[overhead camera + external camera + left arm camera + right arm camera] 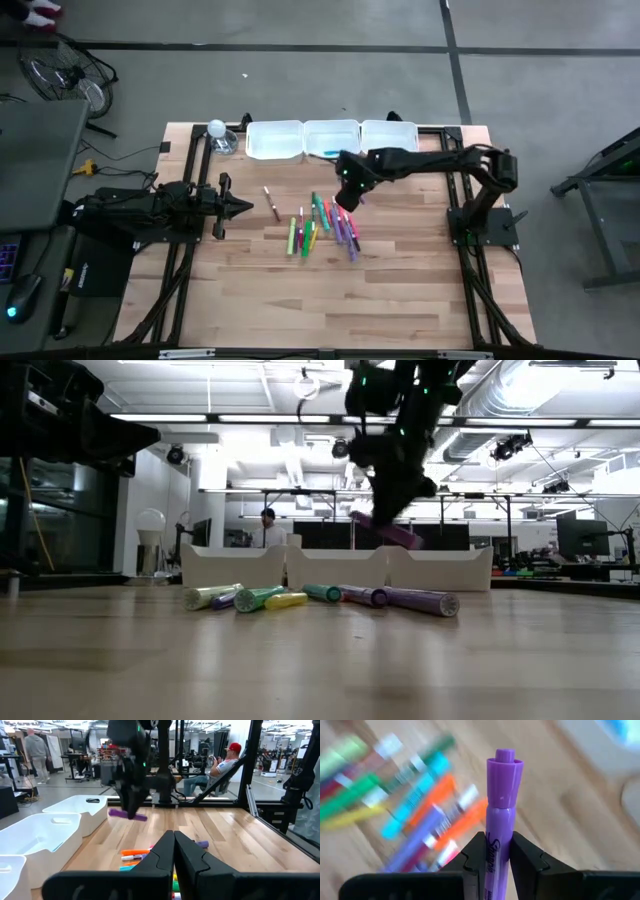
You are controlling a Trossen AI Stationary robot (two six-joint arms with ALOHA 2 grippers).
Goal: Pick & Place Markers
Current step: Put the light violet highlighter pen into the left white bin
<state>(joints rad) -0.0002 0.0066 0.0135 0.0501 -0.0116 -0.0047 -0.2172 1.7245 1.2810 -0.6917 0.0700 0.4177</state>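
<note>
Several markers (320, 228) in green, yellow, orange, pink and purple lie in a loose pile on the wooden table's middle (320, 597). My right gripper (347, 197) hangs above the pile's far right side, shut on a purple marker (392, 533), also seen in the left wrist view (127, 814). My left gripper (240, 207) waits shut and level at the table's left, its fingertips together (174, 851). My right gripper (497, 851) pinches the purple marker's barrel (499, 827) between its two fingers, below the cap (505, 770). The fingers come slanting down from above and lie across the marker. The marker is lifted clear of the table, nearly level.
Three white trays (275, 140) (330, 138) (390, 135) stand in a row at the table's far edge; something blue-green (326, 153) lies in the middle one. A clear rounded object (218, 135) sits at the far left. Bare wood lies in front of the pile.
</note>
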